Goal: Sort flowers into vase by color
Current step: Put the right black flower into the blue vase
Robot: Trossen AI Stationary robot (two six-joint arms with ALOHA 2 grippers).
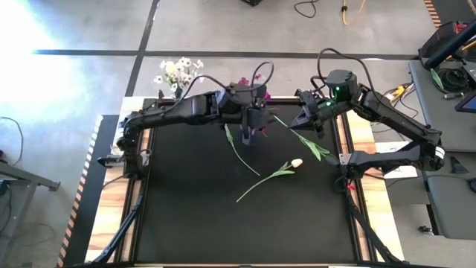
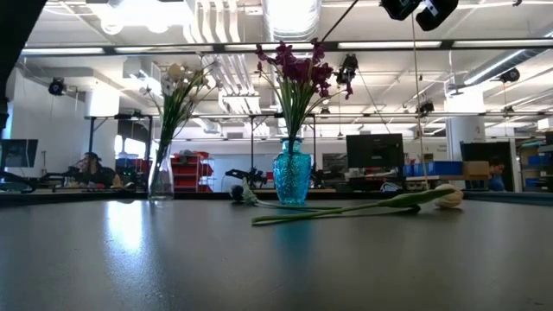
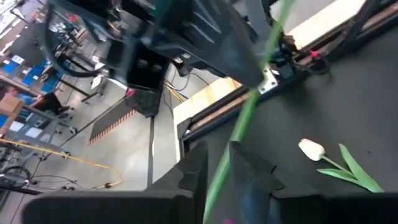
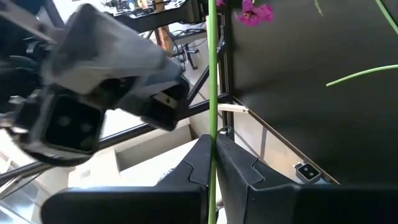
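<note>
A dark tulip on a long green stem [image 4: 212, 81] is held in the air between my two arms. My right gripper [image 4: 211, 158] [image 1: 306, 123] is shut on it. My left gripper [image 3: 219, 163] [image 1: 249, 134] is open, one finger on each side of the same stem [image 3: 245, 115], and a gap shows beside the stem. The blossom [image 4: 252, 12] lies at the leafy lower end. A cream tulip [image 1: 296, 162] [image 3: 311, 149] lies flat on the black mat. A second green stem [image 1: 239, 149] lies to its left. My right gripper pinches the green stem [image 4: 212, 134] between its two fingers, partway along its length, with the fingers across it. The stem is lifted clear of the mat. It runs from the leafy lower end [image 1: 318, 149] past the fingers toward the left gripper.
A teal vase [image 2: 292, 177] with magenta sprays [image 2: 298, 69] and a clear vase [image 2: 161, 177] with white flowers [image 1: 178, 72] stand at the table's far edge. The near half of the black mat [image 1: 245, 231] is bare. Wooden borders and arm bases flank it.
</note>
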